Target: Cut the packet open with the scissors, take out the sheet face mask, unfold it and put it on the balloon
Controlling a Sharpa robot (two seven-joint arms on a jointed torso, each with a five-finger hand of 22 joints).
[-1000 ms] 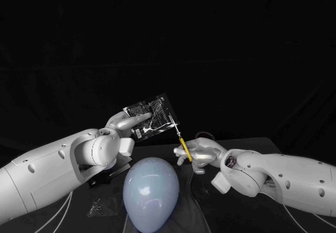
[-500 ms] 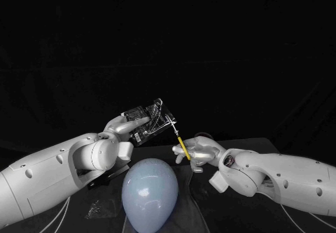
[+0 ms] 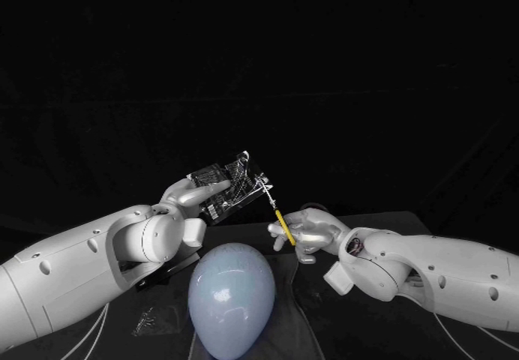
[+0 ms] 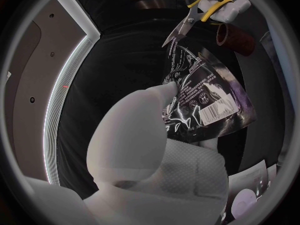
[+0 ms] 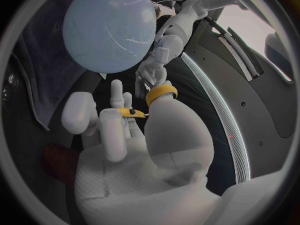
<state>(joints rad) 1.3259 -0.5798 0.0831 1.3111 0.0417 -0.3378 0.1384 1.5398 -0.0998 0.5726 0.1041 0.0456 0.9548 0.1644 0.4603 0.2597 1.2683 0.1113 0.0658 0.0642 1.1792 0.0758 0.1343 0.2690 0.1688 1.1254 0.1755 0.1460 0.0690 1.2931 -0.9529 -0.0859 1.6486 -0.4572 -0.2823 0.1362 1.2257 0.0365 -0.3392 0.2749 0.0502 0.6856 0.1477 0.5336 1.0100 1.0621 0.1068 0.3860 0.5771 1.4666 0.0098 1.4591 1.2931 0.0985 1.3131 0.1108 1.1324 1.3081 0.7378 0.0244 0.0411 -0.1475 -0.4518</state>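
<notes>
My left hand [image 3: 198, 193] holds a glossy black packet [image 3: 230, 187] up above the table; the same packet [image 4: 203, 97] shows its barcode in the left wrist view, pinched by my left fingers [image 4: 150, 115]. My right hand [image 3: 306, 234] grips yellow-handled scissors [image 3: 277, 214], whose blades point up at the packet's right edge. In the left wrist view the scissors [image 4: 197, 7] have their blade tips at the packet's corner. The pale blue balloon [image 3: 229, 298] lies on the table below both hands; the balloon [image 5: 109, 27] also appears beyond my right hand [image 5: 125, 130].
A grey cloth [image 3: 292, 315] lies under the balloon. A small crumpled wrapper [image 3: 147, 322] sits at the front left of the table. A brown cylinder [image 4: 235, 38] stands on the table behind the scissors.
My left hand tilted and lowered the packet slightly toward the scissors. The right hand stayed nearly in place with the scissors, keeping the blades at the packet's edge.
</notes>
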